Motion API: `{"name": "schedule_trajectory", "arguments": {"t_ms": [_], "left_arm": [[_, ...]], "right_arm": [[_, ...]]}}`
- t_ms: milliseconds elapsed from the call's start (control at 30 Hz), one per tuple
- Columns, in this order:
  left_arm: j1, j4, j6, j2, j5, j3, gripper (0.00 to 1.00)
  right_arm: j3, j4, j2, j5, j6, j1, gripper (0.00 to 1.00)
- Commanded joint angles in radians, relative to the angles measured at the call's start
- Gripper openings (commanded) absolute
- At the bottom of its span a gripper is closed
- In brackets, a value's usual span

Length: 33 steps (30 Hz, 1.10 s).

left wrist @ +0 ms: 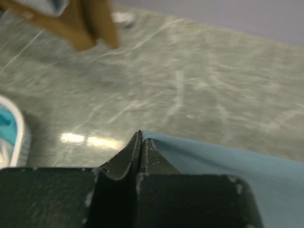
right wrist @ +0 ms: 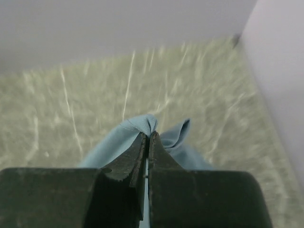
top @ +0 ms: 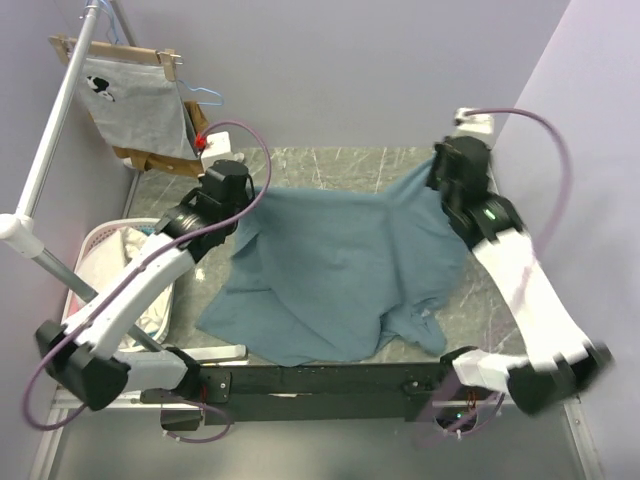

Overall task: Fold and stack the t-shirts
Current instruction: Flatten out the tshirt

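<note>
left hand (left wrist: 141, 142) clamped shut on a thin edge of the teal t-shirt (top: 340, 270) at about 10 o'clock. right hand (right wrist: 148, 142) pinches a bunched corner at 2 o'clock. the shirt lies spread between them across the marble surface (top: 340, 165), its near part crumpled toward 5 o'clock. likely risks: the thin left pinch slipping free, or uneven pulling twisting the cloth and carrying that crumple into the fold.

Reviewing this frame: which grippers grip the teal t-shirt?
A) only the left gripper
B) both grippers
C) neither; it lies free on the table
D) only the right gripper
B: in the wrist views, the left gripper and the right gripper are each shut on an edge of the teal t-shirt.
</note>
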Motion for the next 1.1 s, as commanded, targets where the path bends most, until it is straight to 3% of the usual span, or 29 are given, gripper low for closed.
{"name": "schedule_trajectory", "arguments": {"t_ms": [0, 100, 167, 367, 400, 467, 500, 533, 567, 600, 667, 700, 733, 767, 867, 967, 1067], "left_arm": [[0.157, 0.240, 0.009, 0.048, -0.014, -0.102, 0.01], [0.234, 0.373, 0.051, 0.146, 0.035, -0.127, 0.01], [0.275, 0.407, 0.065, 0.219, 0.118, -0.065, 0.01], [0.340, 0.487, 0.161, 0.558, 0.242, 0.217, 0.01], [0.349, 0.518, 0.172, 0.639, 0.262, 0.252, 0.01], [0.360, 0.568, 0.200, 0.713, 0.275, 0.333, 0.01], [0.371, 0.600, 0.209, 0.785, 0.300, 0.355, 0.10], [0.377, 0.584, 0.213, 0.822, 0.319, 0.431, 0.25], [0.380, 0.544, 0.215, 0.861, 0.325, 0.482, 0.39], [0.381, 0.497, 0.216, 0.907, 0.324, 0.522, 0.62], [0.378, 0.493, 0.201, 0.889, 0.295, 0.494, 0.80], [0.374, 0.537, 0.200, 0.808, 0.296, 0.431, 0.95], [0.371, 0.582, 0.203, 0.756, 0.307, 0.286, 0.99], [0.369, 0.676, 0.207, 0.658, 0.305, 0.224, 0.99], [0.368, 0.632, 0.172, 0.509, 0.327, 0.098, 0.99], [0.342, 0.555, 0.138, 0.392, 0.399, 0.006, 0.99], [0.285, 0.533, 0.088, 0.282, 0.428, -0.120, 0.99]], "right_arm": [[-0.083, 0.143, 0.186, -0.316, 0.150, -0.159, 0.00], [0.008, 0.162, 0.401, -0.364, 0.167, -0.215, 0.00], [0.096, 0.142, 0.502, -0.426, 0.164, -0.251, 0.00], [0.610, 0.007, 0.903, -0.487, 0.146, -0.288, 0.00], [0.768, -0.011, 1.003, -0.481, 0.149, -0.294, 0.00], [0.889, 0.005, 1.088, -0.461, 0.144, -0.298, 0.02], [0.943, 0.039, 1.143, -0.469, 0.144, -0.300, 0.14], [0.958, 0.071, 1.161, -0.490, 0.141, -0.307, 0.36], [0.965, 0.100, 1.174, -0.511, 0.140, -0.308, 0.94], [0.942, 0.105, 1.168, -0.504, 0.146, -0.309, 1.00], [0.870, 0.116, 1.125, -0.498, 0.151, -0.309, 1.00], [0.724, 0.140, 1.040, -0.474, 0.157, -0.309, 1.00], [0.634, 0.210, 0.986, -0.461, 0.160, -0.309, 1.00], [0.542, 0.247, 0.929, -0.452, 0.167, -0.308, 1.00], [0.216, 0.282, 0.725, -0.443, 0.190, -0.306, 1.00], [0.076, 0.168, 0.590, -0.473, 0.225, -0.300, 1.00], [-0.114, 0.157, 0.446, -0.513, 0.236, -0.265, 1.00]]}}
